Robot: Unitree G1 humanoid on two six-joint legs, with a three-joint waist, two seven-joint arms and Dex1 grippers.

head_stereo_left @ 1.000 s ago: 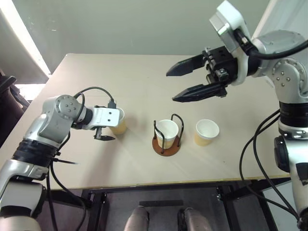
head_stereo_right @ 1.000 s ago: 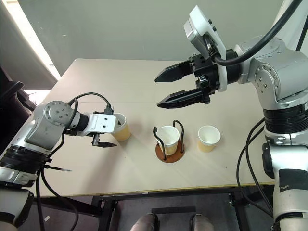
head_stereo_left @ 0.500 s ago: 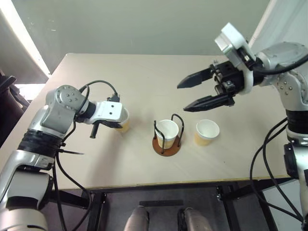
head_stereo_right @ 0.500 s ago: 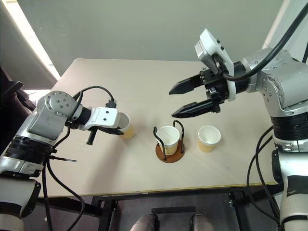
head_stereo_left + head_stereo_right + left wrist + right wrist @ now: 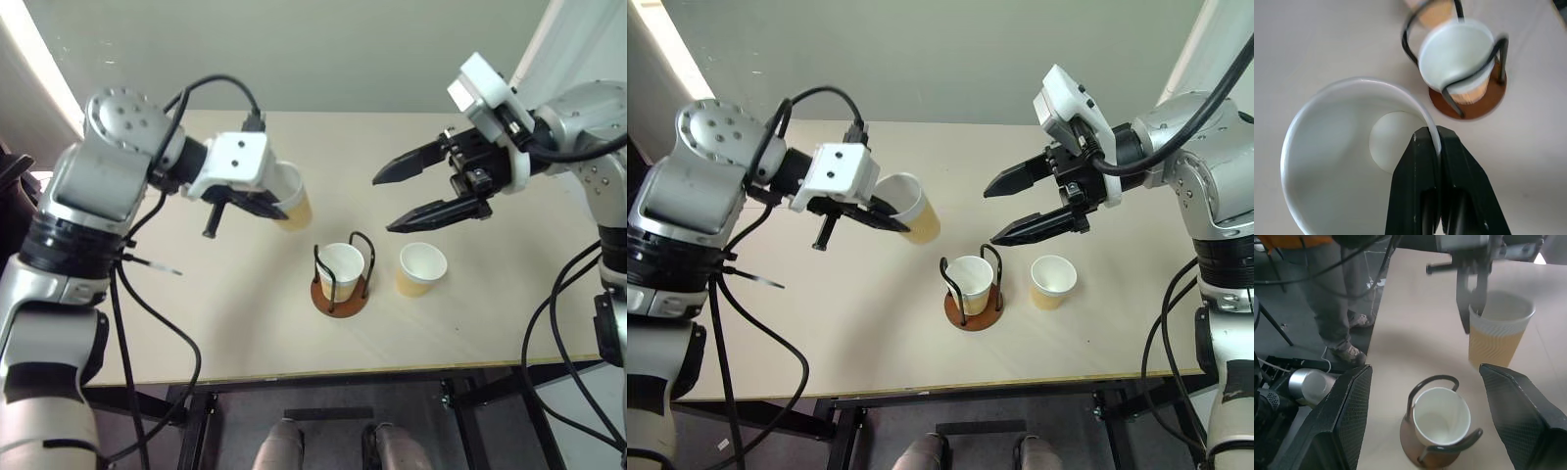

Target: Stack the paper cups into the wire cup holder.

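The bench (image 5: 196,323) now carries only two of the three cups; a second ago all three stood on it. The wire cup holder (image 5: 340,294) sits near the middle with one cup (image 5: 340,267) already seated inside its loops, and another cup (image 5: 421,268) stands just beside it on the robot's right, untouched.

The left arm has swung up and in toward the centre. A second ago its fingers were spread around the leftmost cup where it stood; they have since snapped shut on the wall of that lifted cup (image 5: 911,208), one finger inside and one outside the rim, and carried it clear of the bench. It now hangs tilted in the left gripper (image 5: 890,210), up and to the left of the holder, not yet over it.

The right gripper (image 5: 404,201) hovers above the spare cup, its fingers wide apart and holding nothing, barely shifted.

So the pick looks done; what remains, I'd say, is bringing the cup over the holder and nesting it into the seated one.
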